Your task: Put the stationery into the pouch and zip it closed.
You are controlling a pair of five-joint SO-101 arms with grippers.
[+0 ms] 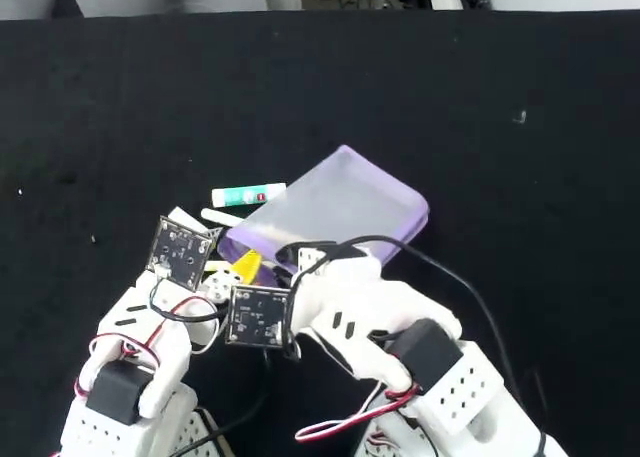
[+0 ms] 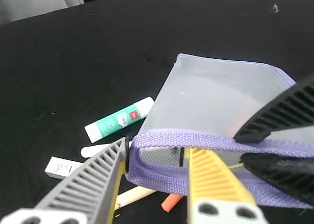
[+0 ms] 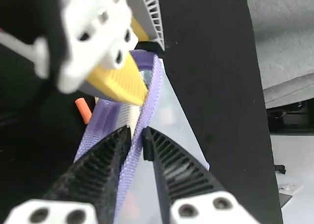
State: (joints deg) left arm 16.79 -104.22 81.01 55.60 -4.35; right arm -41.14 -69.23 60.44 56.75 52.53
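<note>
Two grippers work the mouth of the mesh pouch (image 1: 345,199), which is held up above the black table (image 1: 500,97) at this end, with its purple-edged opening turned toward the arms. The right gripper (image 3: 136,133) has its black fingers (image 2: 277,117) drawn to a narrow gap, and we see the upper band of the pouch's rim pinched between them. The left gripper (image 2: 156,150) stands part open, with the pouch's near end in the space between its jaws. Its grey finger (image 2: 93,180) sits outside that end and its yellow finger (image 2: 211,185) lies across the opening. We cannot say for sure whether the yellow tip is inside the mouth or only rests against the rim.

The stationery that we can see lies outside the pouch. A green-and-white glue stick (image 2: 119,120) lies beyond the grey finger's tip, just beside the pouch's edge. A flat white stick (image 2: 98,149) and a small white block (image 2: 61,167) lie on the grey finger's outer side. Between the left jaws, just below the lower rim, a cream pen (image 2: 135,194) and an orange piece (image 2: 171,202) rest on the table.
</note>
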